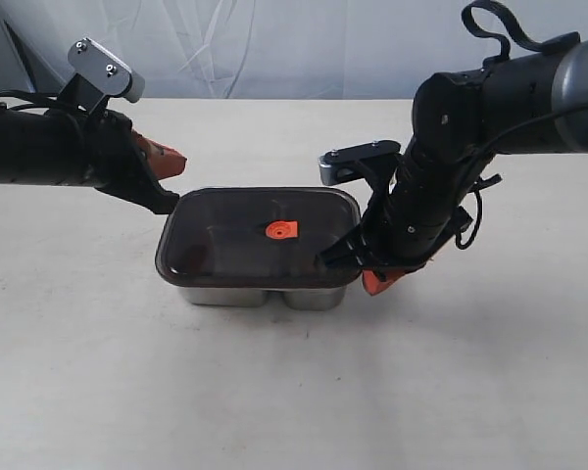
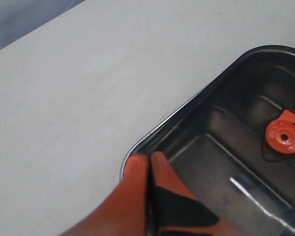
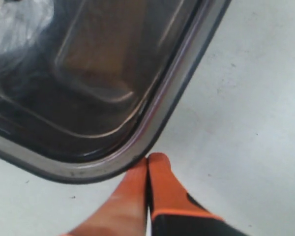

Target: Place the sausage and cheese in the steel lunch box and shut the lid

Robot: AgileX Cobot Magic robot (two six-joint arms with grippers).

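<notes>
Finds the dark smoky translucent rounded-rectangle lid (image 1: 258, 235), with a small orange tab (image 1: 281, 229) at centre, lying flat over the shiny stainless-steel rectangular lunch box (image 1: 265, 296) in the middle of the pale counter (image 1: 98, 392). Cannot make out the glossy red toy sausage or the yellow-orange wedge of cheese through the tinted plastic. Sees neither loose on the counter, so probably both inside.

Runs side to side across the exterior view, as to the long axis of lid and box. Puts the left gripper (image 2: 148, 160), orange fingers pressed together on nothing, at the far left corner, tips over the lid's rim. Puts the right gripper (image 3: 147, 161), likewise closed and empty, at the diagonally opposite near right corner, tips just outside the rim and low beside the box wall. About equally near, one to each corner.

Looks like the sealing step: pressing corners down. Cannot tell whether the lid is fully seated. Calls, on the right, for a lift and a small move inward onto the rim. Leaves bare counter on every side for backing away.
</notes>
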